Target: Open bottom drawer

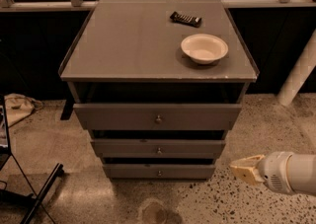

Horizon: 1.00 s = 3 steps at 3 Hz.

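Note:
The bottom drawer (159, 170) is the lowest and slimmest of the grey cabinet's three fronts, with a tiny round knob (159, 172) at its centre. Its front sits set back under the middle drawer (159, 148), which sits set back under the top drawer (158, 116). My gripper (247, 168), tan-tipped on a white wrist, hangs to the right of the cabinet at about the bottom drawer's height. It points left and stands clear of the drawer front, touching nothing.
A white bowl (204, 48) and a dark remote (185, 18) lie on the cabinet top (133, 45). A black stand leg (42, 193) and a cloth bag (17, 107) are on the floor at the left. A white post (298, 77) leans at the right.

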Each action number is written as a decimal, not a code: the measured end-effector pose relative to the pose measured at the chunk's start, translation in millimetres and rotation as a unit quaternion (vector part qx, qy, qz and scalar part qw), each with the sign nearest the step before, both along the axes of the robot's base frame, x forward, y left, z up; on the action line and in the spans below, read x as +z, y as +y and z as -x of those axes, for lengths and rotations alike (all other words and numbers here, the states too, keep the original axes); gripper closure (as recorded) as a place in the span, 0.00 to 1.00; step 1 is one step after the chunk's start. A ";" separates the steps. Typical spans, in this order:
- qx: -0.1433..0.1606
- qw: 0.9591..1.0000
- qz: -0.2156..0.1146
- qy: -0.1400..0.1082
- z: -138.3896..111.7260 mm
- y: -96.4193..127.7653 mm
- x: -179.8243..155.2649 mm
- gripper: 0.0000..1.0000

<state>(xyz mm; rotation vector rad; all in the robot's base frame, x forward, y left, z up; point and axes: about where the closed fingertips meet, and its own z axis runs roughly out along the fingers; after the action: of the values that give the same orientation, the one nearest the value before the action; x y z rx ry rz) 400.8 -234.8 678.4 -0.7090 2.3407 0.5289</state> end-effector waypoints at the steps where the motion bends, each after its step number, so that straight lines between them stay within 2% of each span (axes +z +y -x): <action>1: -0.043 0.998 -0.023 -0.036 -4.1 -1.0 -40.2 1.00; 2: -0.086 0.994 -0.029 -0.063 -16.6 -4.7 -68.7 1.00; 3: -0.099 0.992 -0.023 -0.072 -23.6 -9.9 -71.5 1.00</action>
<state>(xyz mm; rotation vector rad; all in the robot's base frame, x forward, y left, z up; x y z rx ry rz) 424.4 -244.7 607.0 -0.4692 2.2261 0.4285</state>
